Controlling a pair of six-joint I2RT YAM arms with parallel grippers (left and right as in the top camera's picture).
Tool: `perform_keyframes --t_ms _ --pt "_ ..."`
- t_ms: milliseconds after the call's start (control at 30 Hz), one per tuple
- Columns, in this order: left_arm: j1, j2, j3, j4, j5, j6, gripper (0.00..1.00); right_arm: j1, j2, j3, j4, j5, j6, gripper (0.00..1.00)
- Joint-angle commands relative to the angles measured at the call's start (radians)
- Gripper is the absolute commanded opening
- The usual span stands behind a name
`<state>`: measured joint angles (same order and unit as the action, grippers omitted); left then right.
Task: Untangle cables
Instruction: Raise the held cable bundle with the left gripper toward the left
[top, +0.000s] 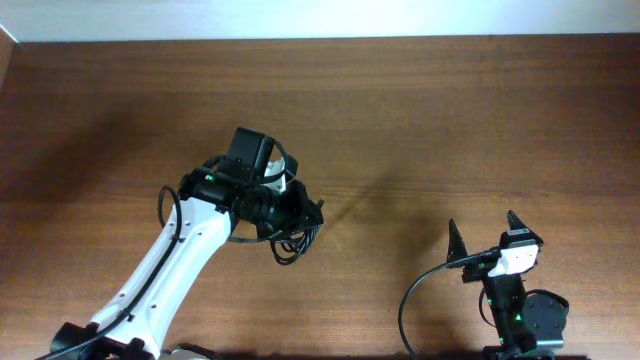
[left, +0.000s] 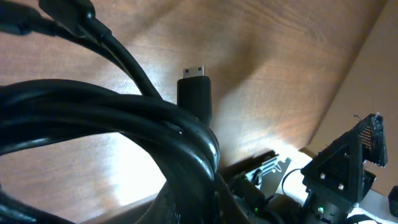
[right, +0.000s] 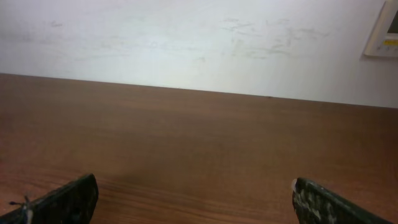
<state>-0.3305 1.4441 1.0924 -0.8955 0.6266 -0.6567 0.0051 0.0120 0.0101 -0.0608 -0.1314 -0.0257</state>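
Note:
My left gripper (top: 303, 214) is left of the table's middle, shut on a bunch of thin black cables (top: 288, 246) whose loops hang below it. In the left wrist view the cables (left: 124, 130) fill the frame close to the camera, and one black plug with a metal tip (left: 194, 93) sticks up from the bundle. The cables hide the left jaws there. My right gripper (top: 482, 226) is at the front right, wide open and empty. In the right wrist view its fingers (right: 194, 200) frame only bare wood.
The brown wooden table (top: 450, 110) ends at a white wall (right: 199, 43) at the back. The right arm's own thick black cord (top: 415, 295) curves beside its base. The right arm (left: 348, 168) shows in the left wrist view.

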Motion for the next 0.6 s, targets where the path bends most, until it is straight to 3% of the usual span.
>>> perform_keyframes --t_ms 0,133,233,367,567 --pt "0.003 -0.024 0.018 -0.005 0.068 -0.01 0.0 -0.006 -0.006 -0.005 -0.006 0.005 0.004 0.99" --pt "0.02 -0.024 0.018 -0.008 0.074 -0.106 0.0 -0.006 -0.006 -0.005 -0.006 0.005 0.004 0.99" --pt "0.095 -0.024 0.018 -0.007 0.204 -0.159 0.0 -0.006 -0.006 -0.005 -0.006 0.005 0.004 0.99" --pt "0.188 -0.024 0.018 -0.011 0.224 -0.163 0.0 -0.006 -0.006 -0.005 -0.006 0.005 0.004 0.99" --pt "0.213 -0.024 0.018 -0.016 0.249 -0.165 0.0 -0.006 -0.006 -0.005 -0.006 0.005 0.004 0.99"
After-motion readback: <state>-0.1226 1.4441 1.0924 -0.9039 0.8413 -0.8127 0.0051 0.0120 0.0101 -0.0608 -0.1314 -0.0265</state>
